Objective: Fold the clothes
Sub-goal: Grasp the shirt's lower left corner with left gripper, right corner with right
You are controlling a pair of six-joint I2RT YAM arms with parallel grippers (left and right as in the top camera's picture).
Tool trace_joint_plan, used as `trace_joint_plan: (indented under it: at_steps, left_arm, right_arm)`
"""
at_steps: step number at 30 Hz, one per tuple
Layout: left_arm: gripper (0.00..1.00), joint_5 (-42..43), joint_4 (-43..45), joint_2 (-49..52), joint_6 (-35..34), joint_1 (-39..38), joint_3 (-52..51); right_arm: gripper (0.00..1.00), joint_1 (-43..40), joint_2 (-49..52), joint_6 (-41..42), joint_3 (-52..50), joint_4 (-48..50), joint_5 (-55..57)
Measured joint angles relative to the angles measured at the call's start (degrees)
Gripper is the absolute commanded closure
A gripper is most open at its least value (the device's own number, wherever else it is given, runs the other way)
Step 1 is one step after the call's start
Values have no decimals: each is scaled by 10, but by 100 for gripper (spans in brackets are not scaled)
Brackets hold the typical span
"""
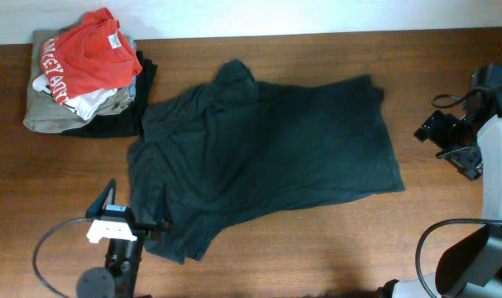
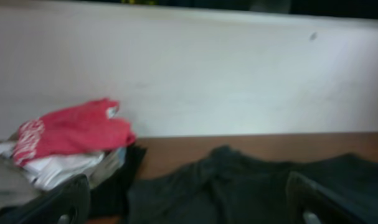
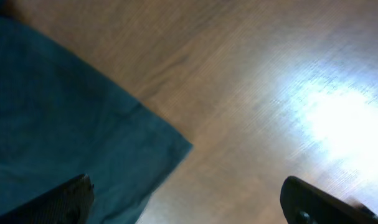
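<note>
T-shirt (image 1: 267, 149), spread rumpled on table (image 1: 317, 248), left claw (image 2: 192, 202) apart, right claw (image 3: 189, 202) apart, seemingly near its corner

One T-shirt (image 1: 267, 149), one garment pile (image 1: 77, 74), two pincers (image 2: 189, 208) (image 3: 189, 205)

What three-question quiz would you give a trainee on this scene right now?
1. True or false: the dark T-shirt lies wrinkled and unfolded on the table, in neither gripper.
2. Where is the red shirt? A: on top of the pile at the table's far left. B: under the dark T-shirt. C: hanging off the table's edge.
3. Fill in: the left gripper and the right gripper both stand ____.

Key: 1 true; 2 A; 3 open.
</note>
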Motion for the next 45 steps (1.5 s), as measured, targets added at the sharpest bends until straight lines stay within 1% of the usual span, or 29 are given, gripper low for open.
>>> trace_joint_plan:
  at_steps: [2, 3, 4, 5, 6, 7, 9, 11, 14, 17, 19, 21, 23, 25, 26, 27, 29, 31, 33, 34, 35, 36, 37, 38, 41, 42, 43, 44, 45]
  left_arm:
    - [1, 18, -68, 41, -7, 0, 76]
    - [1, 23, -126, 73, -8, 0, 129]
    - [1, 30, -153, 108, -10, 0, 178]
    - [1, 37, -201, 170, -11, 0, 269]
    - [1, 40, -207, 188, -11, 0, 294]
    - [1, 46, -243, 216, -11, 0, 335]
    - [1, 55, -280, 265, -11, 0, 402]
    - [1, 59, -302, 295, -14, 0, 435]
    - [1, 52, -393, 333, -39, 0, 480]
    - [1, 0, -567, 403, -85, 0, 560]
    - [1, -43, -660, 460, -120, 0, 607]
    - [1, -55, -711, 513, -142, 0, 634]
    - [1, -31, -753, 562, -154, 1, 640]
    - [1, 20, -798, 611, -148, 0, 640]
    - [1, 63, -825, 646, -124, 0, 640]
    - [1, 79, -835, 660, -112, 0, 640]
    - [1, 113, -887, 705, -62, -5, 642]
    - [1, 124, -903, 747, -24, -16, 642]
    - [1, 118, -911, 772, -17, -23, 641]
    - [1, 99, -912, 780, -24, -28, 640]
    - [1, 78, -913, 781, -38, -32, 640]
    - [1, 57, -916, 779, -69, -36, 640]
    - [1, 27, -919, 773, -84, -45, 638]
    - [1, 18, -919, 768, -96, -49, 635]
    - [1, -9, -891, 713, -171, -88, 573]
    - [5, -12, -877, 696, -195, -97, 548]
    - [24, -15, -850, 676, -223, -109, 512]
    - [32, -14, -833, 664, -247, -117, 480]
    - [32, -7, -801, 653, -267, -126, 439]
  right_arm:
    - [1, 0, 0, 1, -8, 19, -18]
    - [1, 0, 0, 1, -9, 26, -28]
    - [1, 0, 0, 2, -9, 33, -41]
    - [1, 0, 0, 2, -9, 37, -54]
    - [1, 0, 0, 2, -9, 37, -59]
    - [1, 0, 0, 2, -9, 38, -65]
    - [1, 0, 0, 2, -9, 39, -72]
    - [1, 0, 0, 2, -9, 39, -76]
    - [1, 0, 0, 3, -9, 40, -78]
    - [1, 0, 0, 2, -9, 47, -82]
    - [2, 0, 0, 2, -9, 51, -84]
    - [1, 0, 0, 2, -9, 51, -87]
    - [1, 0, 0, 2, -9, 51, -87]
    - [1, 0, 0, 2, -9, 50, -87]
    - [1, 0, 0, 2, -9, 50, -87]
    - [1, 0, 0, 2, -9, 50, -87]
    - [1, 0, 0, 2, -9, 51, -89]
    - [1, 0, 0, 2, -9, 55, -89]
    - [2, 0, 0, 3, -9, 56, -89]
    - [1, 0, 0, 2, -9, 56, -89]
    - [1, 0, 0, 2, -9, 56, -89]
    - [1, 0, 0, 3, -9, 59, -89]
    - [1, 0, 0, 2, -9, 61, -89]
    - [1, 0, 0, 2, -9, 62, -89]
    - [1, 0, 0, 2, -9, 69, -89]
    - [1, 0, 0, 3, -9, 69, -90]
    - [1, 0, 0, 2, -9, 70, -91]
    - [1, 0, 0, 2, -9, 69, -91]
    - [1, 0, 0, 2, -9, 70, -91]
